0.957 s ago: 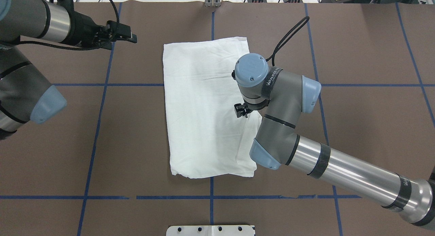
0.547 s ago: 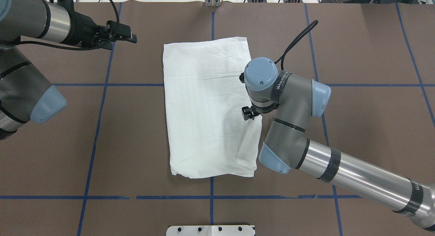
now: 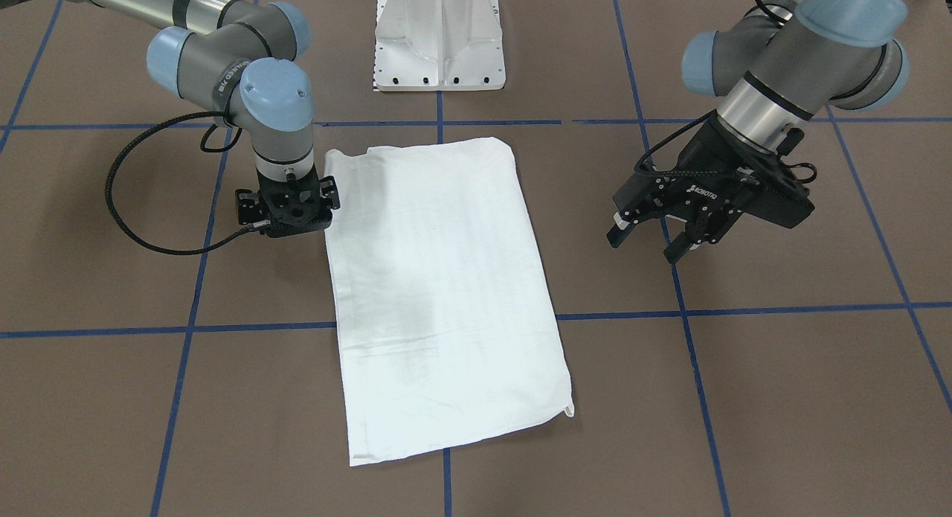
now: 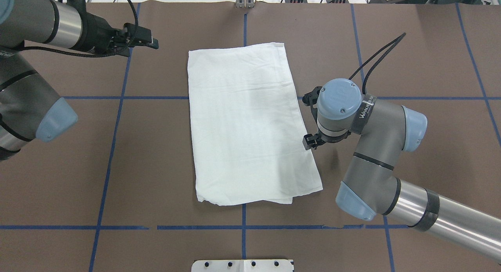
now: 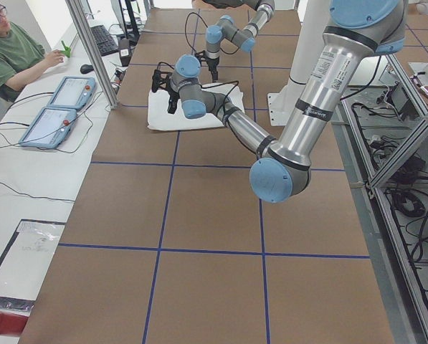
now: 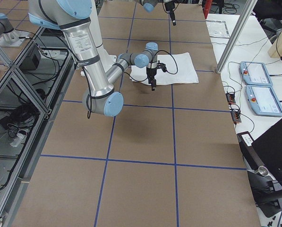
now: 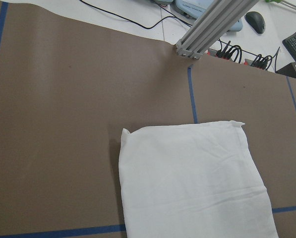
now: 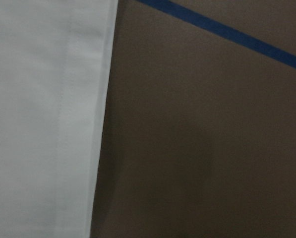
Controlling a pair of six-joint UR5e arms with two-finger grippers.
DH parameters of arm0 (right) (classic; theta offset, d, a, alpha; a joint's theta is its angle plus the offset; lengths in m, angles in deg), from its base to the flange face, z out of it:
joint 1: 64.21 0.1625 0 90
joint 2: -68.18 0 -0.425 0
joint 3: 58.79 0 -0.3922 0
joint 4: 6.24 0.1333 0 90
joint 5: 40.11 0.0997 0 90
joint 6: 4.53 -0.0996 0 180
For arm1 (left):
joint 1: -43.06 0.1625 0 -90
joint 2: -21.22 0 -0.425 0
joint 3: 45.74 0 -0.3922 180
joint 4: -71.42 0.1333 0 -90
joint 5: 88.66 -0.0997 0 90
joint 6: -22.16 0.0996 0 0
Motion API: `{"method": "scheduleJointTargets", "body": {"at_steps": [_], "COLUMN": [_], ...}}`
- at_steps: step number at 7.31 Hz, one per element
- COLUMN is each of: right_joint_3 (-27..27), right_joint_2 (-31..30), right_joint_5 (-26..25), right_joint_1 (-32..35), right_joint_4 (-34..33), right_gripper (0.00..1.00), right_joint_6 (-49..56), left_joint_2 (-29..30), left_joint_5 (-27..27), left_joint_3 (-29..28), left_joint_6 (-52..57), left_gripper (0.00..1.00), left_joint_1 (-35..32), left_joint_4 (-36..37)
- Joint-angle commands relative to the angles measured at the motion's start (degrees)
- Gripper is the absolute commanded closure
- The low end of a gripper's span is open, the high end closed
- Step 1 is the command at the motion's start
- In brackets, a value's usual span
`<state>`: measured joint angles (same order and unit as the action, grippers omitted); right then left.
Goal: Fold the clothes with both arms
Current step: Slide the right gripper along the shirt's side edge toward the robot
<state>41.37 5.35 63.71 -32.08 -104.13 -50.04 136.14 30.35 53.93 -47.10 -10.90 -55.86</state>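
Overhead exterior: you see the T-shirt (image 4: 246,123) folded into a long rectangle, flat on the worktop (image 4: 156,154) at centre frame, sleeves tucked out of sight.
Right gripper (image 3: 286,210): low, just beside the shirt's long edge, centre-right of the overhead frame. It points straight down, likely placed to take that edge. Its fingers are apart. Its wrist camera shows only hem and worktop.
Left gripper (image 3: 645,245): upper left of the overhead frame, well apart from the shirt, fingers (image 3: 616,234) apart and empty. Looks parked to stay clear.
Stage: judged late, a crosswise fold probably left.
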Motion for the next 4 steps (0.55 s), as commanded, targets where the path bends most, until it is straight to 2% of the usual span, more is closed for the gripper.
{"method": "scheduleJointTargets", "body": {"at_steps": [1,3,4], "right_joint_3": [1.17,5.98,7.84], "right_joint_2": [0.33,-0.27,-0.45], "right_joint_5": [0.24,0.42,0.51], "right_joint_1": [-0.23,-0.05,-0.05], "right_joint_4": [-0.02,-0.02,0.32], "right_gripper": [0.0,0.0,0.0], "right_joint_6": [-0.1,-0.36,-3.06], "left_joint_2": [0.05,-0.3,-1.26], "left_joint_5": [0.0,0.52,4.18], "left_joint_3": [0.08,1.05,2.79], "left_joint_6": [0.0,-0.44,-2.7], "left_gripper": [0.0,0.0,0.0], "left_joint_1": [0.0,0.09,0.35], "left_joint_4": [0.01,0.71,1.59]}}
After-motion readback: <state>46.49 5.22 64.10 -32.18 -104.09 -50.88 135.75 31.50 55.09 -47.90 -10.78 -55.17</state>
